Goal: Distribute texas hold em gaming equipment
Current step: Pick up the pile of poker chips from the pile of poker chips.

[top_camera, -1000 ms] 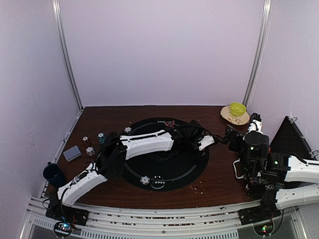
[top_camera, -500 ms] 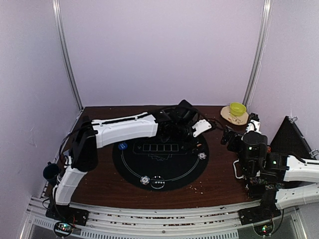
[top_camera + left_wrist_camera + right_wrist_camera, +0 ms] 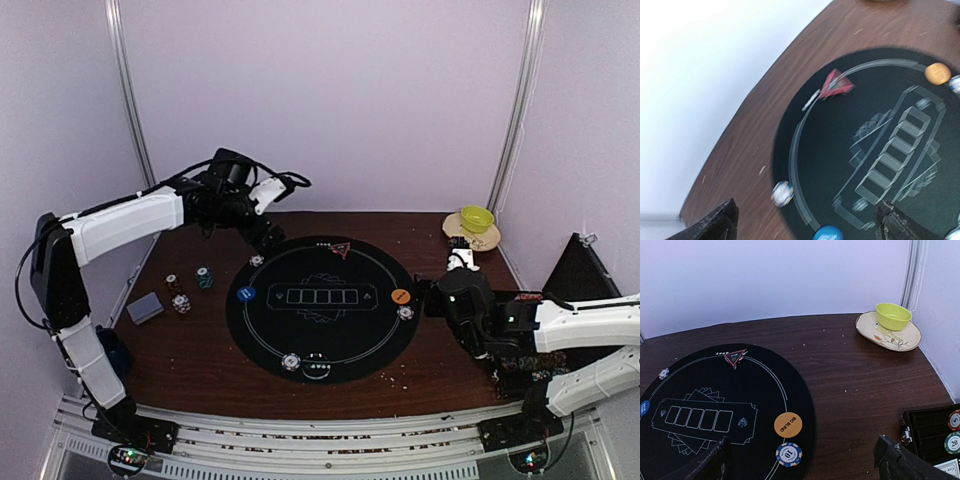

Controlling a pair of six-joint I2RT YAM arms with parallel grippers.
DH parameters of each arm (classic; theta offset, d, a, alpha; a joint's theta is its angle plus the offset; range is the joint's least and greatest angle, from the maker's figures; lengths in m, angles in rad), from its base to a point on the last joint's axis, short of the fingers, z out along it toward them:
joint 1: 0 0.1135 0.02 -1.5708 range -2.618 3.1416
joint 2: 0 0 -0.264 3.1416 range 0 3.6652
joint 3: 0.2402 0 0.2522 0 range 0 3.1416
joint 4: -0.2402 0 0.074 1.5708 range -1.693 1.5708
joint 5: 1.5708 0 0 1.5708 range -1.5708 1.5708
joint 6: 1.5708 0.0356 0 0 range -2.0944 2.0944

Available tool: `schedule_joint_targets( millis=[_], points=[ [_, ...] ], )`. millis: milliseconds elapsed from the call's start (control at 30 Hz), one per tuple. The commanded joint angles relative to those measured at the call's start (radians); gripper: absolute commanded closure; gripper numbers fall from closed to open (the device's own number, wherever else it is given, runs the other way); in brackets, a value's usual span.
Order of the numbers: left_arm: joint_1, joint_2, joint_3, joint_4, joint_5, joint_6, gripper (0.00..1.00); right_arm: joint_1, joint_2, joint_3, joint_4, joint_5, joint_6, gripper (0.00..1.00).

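The red triangle (image 3: 340, 247), orange disc (image 3: 400, 296), blue disc (image 3: 246, 294) and three chips (image 3: 290, 362) are sitting on the mat (image 3: 330, 335), both the left gripper (image 3: 806, 212) and right gripper (image 3: 803, 442) are hanging wide and empty, and the deck of cards (image 3: 145, 308) and spare chips (image 3: 181, 303) are waiting undealt on the worktop (image 3: 200, 350).

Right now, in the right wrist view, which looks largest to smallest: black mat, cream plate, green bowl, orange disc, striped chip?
1. black mat
2. cream plate
3. green bowl
4. orange disc and striped chip: about alike, and both nearer the camera than the bowl.
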Motion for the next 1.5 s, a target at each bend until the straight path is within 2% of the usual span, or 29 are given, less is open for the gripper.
schedule_joint_targets(
  millis=[0, 133, 267, 400, 533, 867, 1100, 1467],
  points=[
    [0.151, -0.059, -0.105, -0.009, -0.004, -0.004, 0.02, 0.011, 0.039, 0.045, 0.0, -0.072, -0.02, 0.0],
    [0.34, -0.062, -0.166, -0.02, 0.068, -0.031, 0.02, 0.025, 0.056, 0.055, -0.002, -0.084, -0.028, 0.0],
    [0.482, -0.059, -0.209, -0.011, 0.098, -0.04, 0.02, 0.035, 0.063, 0.059, -0.003, -0.087, -0.036, 0.0],
    [0.569, -0.068, -0.26, 0.012, 0.12, -0.04, 0.02, 0.04, 0.064, 0.06, -0.006, -0.085, -0.039, 0.0],
    [0.575, -0.063, -0.31, 0.041, 0.156, 0.002, 0.02, 0.047, 0.064, 0.063, -0.005, -0.085, -0.041, 0.0],
    [0.576, 0.049, -0.253, -0.021, 0.282, 0.053, 0.02, 0.051, 0.055, 0.063, -0.012, -0.068, -0.044, 0.0],
    [0.574, 0.102, -0.232, -0.012, 0.258, 0.04, 0.03, 0.055, 0.061, 0.067, -0.014, -0.067, -0.045, 0.0],
    [0.534, 0.133, -0.23, 0.004, 0.202, 0.025, 0.12, 0.06, 0.058, 0.069, -0.017, -0.059, -0.047, 0.0]
  ],
)
